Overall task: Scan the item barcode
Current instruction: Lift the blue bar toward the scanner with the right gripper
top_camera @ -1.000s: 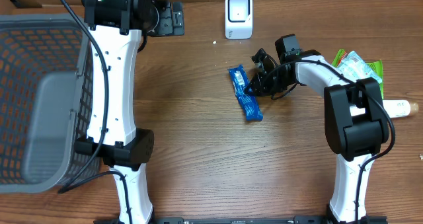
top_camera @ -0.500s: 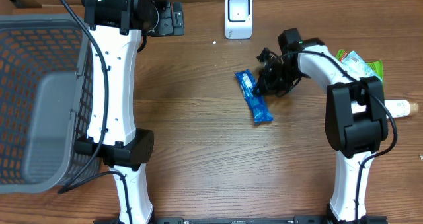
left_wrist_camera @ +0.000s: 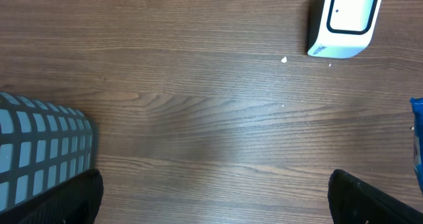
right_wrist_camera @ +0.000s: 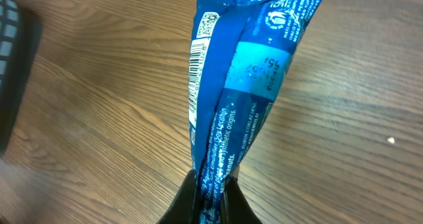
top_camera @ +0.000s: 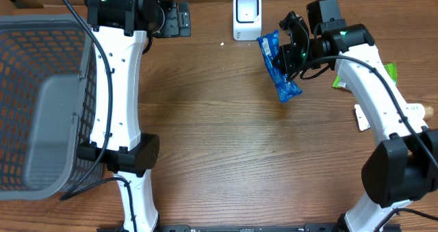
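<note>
The right end effector (top_camera: 285,55), pinching the blue packet (top_camera: 288,88), has carried it up beside the scanner (top_camera: 247,16) at upper centre. Presenting its barcode (right_wrist_camera: 195,69) looks imminent; the left end effector (top_camera: 172,20) is spread wide

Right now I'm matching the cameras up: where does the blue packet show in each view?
Overhead: blue packet upper right of centre, in the right gripper, just right of the white scanner.
Left wrist: a blue sliver at the right edge.
Right wrist: fills the centre, pinched at the bottom.
Shared landmark: white scanner, overhead and left wrist only.
</note>
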